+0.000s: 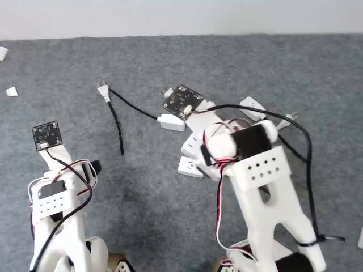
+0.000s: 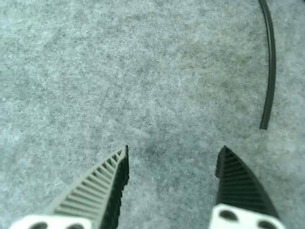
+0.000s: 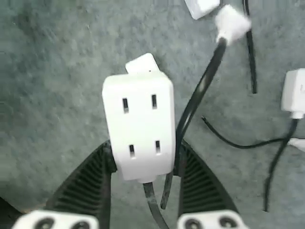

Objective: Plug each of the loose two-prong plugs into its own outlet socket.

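The right hand (image 3: 144, 155) grips the socket block (image 3: 138, 114); the left hand (image 2: 172, 160) gapes wide, empty. It should fetch the loose plug (image 1: 104, 90), upper left from above, and hold it square to the block.

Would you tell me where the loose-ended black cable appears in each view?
High view: the black cable lies left of centre, from beside a two-prong plug to its cut end.
Left wrist view: the cable curves to that cut end beyond the open jaws.
Right wrist view: several black cables lie past the outlet block; I cannot tell which it is.
Shared landmark: the grey carpet.
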You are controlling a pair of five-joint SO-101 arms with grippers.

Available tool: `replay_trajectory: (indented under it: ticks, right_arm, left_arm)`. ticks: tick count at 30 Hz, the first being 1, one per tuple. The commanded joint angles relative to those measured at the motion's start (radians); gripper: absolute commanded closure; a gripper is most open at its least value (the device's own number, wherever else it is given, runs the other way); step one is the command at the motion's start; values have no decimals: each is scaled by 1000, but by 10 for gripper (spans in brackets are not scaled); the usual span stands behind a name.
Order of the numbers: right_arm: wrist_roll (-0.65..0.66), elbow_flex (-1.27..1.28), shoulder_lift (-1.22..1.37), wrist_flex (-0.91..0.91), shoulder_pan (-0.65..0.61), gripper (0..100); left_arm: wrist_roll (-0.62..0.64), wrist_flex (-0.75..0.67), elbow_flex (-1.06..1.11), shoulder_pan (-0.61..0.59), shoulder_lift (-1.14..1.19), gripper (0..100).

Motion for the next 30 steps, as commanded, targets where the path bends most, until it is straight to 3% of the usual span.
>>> replay_trajectory:
  ticks: [1,8,15,22,26,30]
  right_arm:
    - [-206,78,16,-173,-15,990]
    - [-781,376,31,-473,-113,988]
    - [-779,600,31,-733,-248,980]
    - [-779,740,36,-955,-263,972]
    - [-773,736,97,-980,-283,855]
    - [-773,664,140,-865,-298,709]
  left_arm:
    - [8,-15,-30,0,2,720]
    - [8,-17,-30,0,2,720]
    - [8,-20,-30,5,2,720]
    - [8,-21,-31,6,2,720]
    - [8,-21,-31,8,2,720]
    - [8,-18,-31,17,2,720]
